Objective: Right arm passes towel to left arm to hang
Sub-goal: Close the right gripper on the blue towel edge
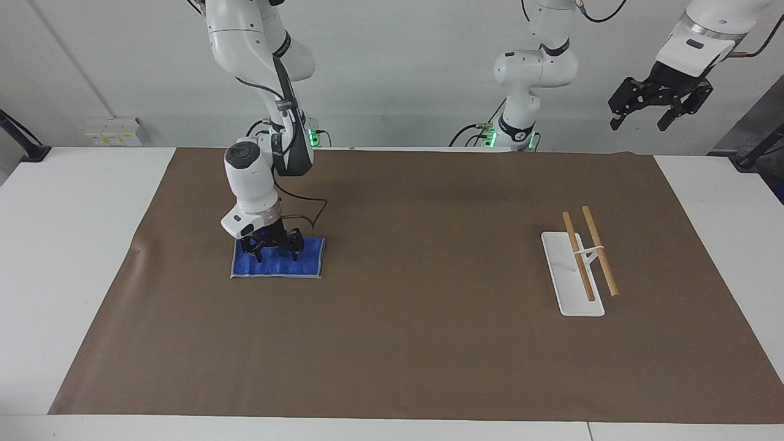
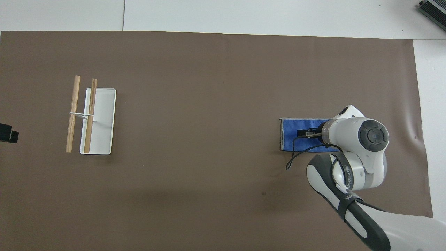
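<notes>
The blue towel (image 1: 307, 262) lies flat on the brown mat toward the right arm's end of the table; it also shows in the overhead view (image 2: 288, 136). My right gripper (image 1: 273, 250) is down on the middle of the towel, with its fingers spread open and their tips at the cloth. In the overhead view the right gripper (image 2: 304, 132) is partly hidden by its own wrist. My left gripper (image 1: 660, 105) waits open, raised high above the left arm's end of the table, and only its tip (image 2: 7, 132) shows in the overhead view.
A white rack (image 1: 568, 288) with two wooden rods (image 1: 599, 250) stands toward the left arm's end of the mat; it also shows in the overhead view (image 2: 103, 120). The brown mat (image 1: 429, 343) covers most of the white table.
</notes>
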